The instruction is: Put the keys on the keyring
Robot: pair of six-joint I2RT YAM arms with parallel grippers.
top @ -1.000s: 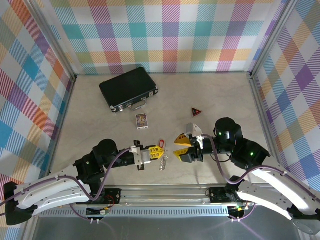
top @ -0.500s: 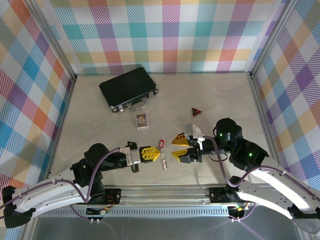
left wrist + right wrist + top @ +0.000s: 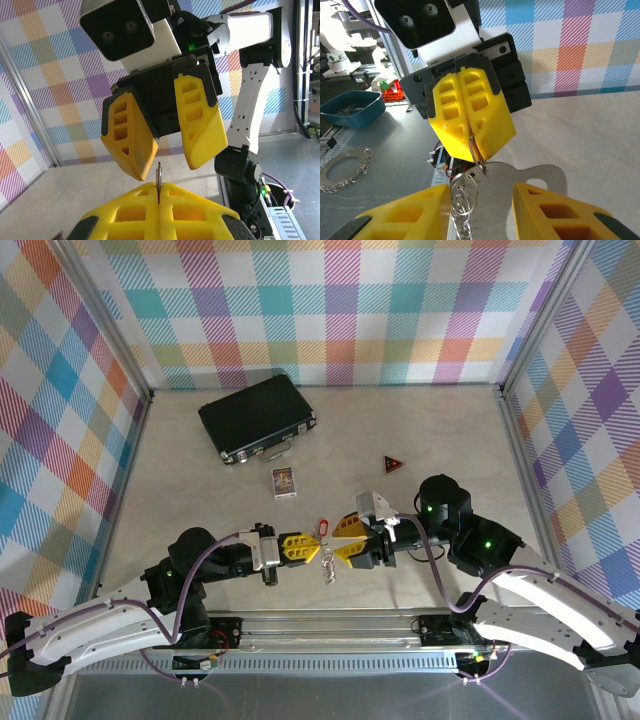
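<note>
Your right arm (image 3: 520, 590) has swung left, so the right gripper (image 3: 347, 540) now noses up to the left gripper (image 3: 300, 547), jaws apart but narrowing, ready for a handover. The left stays pinched on the thin silvery metal keyring (image 3: 327, 565). The small silvery key with red plastic tag (image 3: 322, 527) hasn't moved and lies on the table (image 3: 200, 500) just beyond both.

No text is showing legibly; the small card (image 3: 284, 482) and dark red triangle (image 3: 393, 464) are carrying marks too tiny to read.
</note>
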